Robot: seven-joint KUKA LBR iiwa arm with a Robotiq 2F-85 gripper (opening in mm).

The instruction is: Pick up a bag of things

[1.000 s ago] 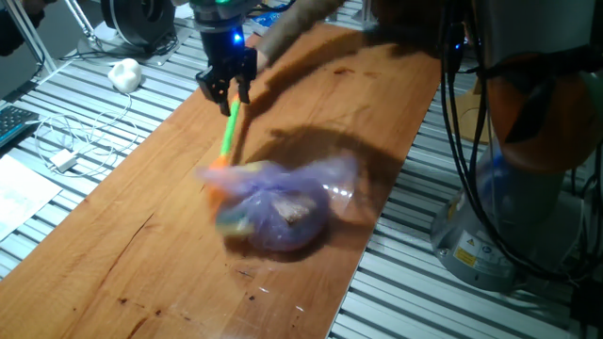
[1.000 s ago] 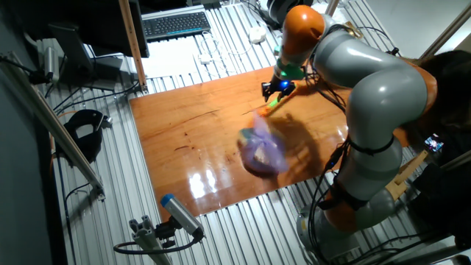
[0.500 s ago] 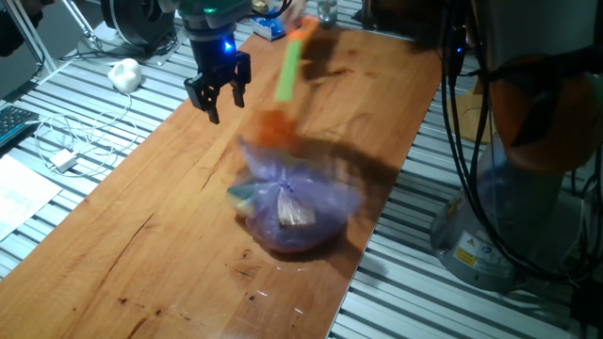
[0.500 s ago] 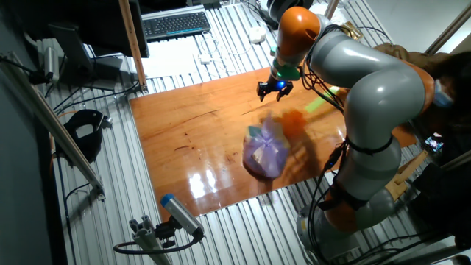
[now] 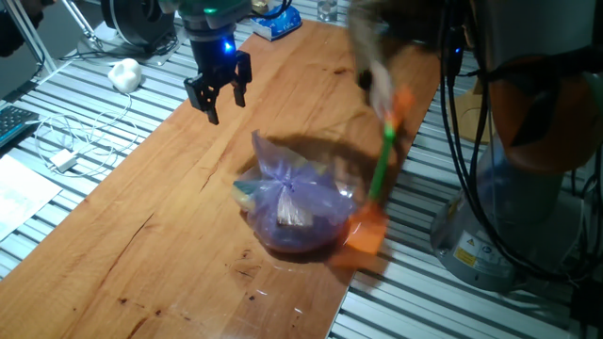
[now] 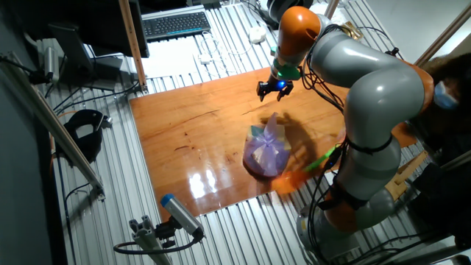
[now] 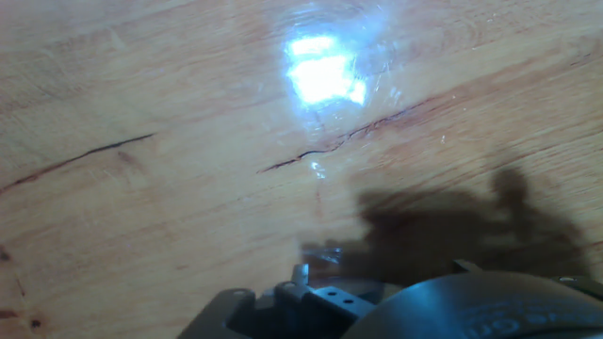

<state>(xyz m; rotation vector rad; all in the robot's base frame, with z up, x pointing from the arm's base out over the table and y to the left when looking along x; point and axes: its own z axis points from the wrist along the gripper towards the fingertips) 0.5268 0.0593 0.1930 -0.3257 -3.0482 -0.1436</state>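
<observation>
The bag of things (image 5: pixel 292 209) is a translucent purple knotted plastic bag with yellow and teal items showing through. It lies on the wooden table (image 5: pixel 141 235) near its right edge, and it also shows in the other fixed view (image 6: pixel 266 151). My gripper (image 5: pixel 224 104) hangs above the table behind and to the left of the bag, well apart from it, open and empty; it also shows in the other fixed view (image 6: pixel 273 90). The hand view shows only bare wood (image 7: pixel 188 141) with a glare spot and no bag.
A blurred orange-and-green toy shovel (image 5: pixel 379 179) is held by a person's hand (image 5: pixel 377 89) at the bag's right side, over the table edge. A small blue packet (image 5: pixel 278 24) lies at the table's far end. The arm's base (image 5: pixel 509 188) and cables stand to the right.
The toy shovel has swung from beside my gripper across to the right of the bag. The bag has stopped shaking and lies still. My gripper moved slightly left, then stayed.
</observation>
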